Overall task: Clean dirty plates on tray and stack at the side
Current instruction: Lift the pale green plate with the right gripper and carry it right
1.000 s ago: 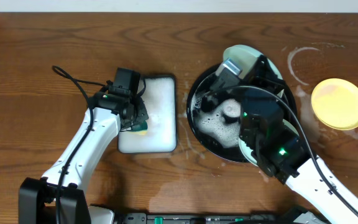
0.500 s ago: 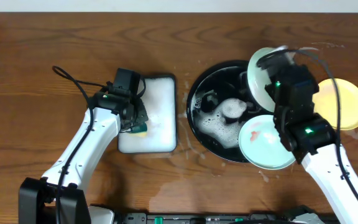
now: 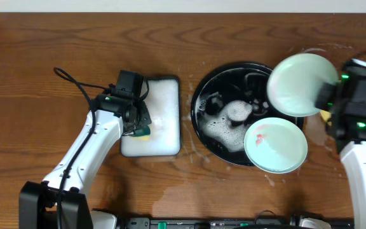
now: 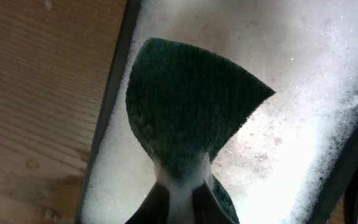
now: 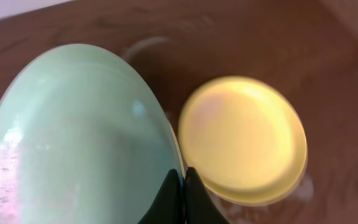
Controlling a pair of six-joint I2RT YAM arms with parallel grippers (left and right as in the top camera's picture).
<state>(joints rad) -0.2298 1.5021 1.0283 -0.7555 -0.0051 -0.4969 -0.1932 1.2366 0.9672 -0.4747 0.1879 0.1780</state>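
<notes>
Left of the black tray (image 3: 200,95), my left gripper (image 4: 180,200) is pinched tight on the narrow end of a green scouring sponge (image 4: 188,109). The sponge fans out from my fingers and its pad lies against the suds in the white foam tray (image 3: 164,95), which sits just beside the black tray on its left. From overhead a yellow edge of the sponge shows under my wrist, at the foam tray's side farthest from the black tray.

The black tray itself holds white froth (image 3: 229,124) across its middle. A pale mint plate with a red-orange smear (image 3: 275,145) rests on the tray's lower right rim and hangs out past it.

At the tray's upper right, my right gripper (image 5: 182,183) is clamped on the rim of a second mint plate (image 5: 73,137), its jaws pressed close with only the plate's edge between them. This plate shows a faint pink smear and sits raised, overlapping the tray's rim when seen from above. Right of the black tray, the pale yellow plate (image 5: 247,140) lies flat on the wet wooden table (image 5: 328,56), partly tucked behind the plate I hold.
</notes>
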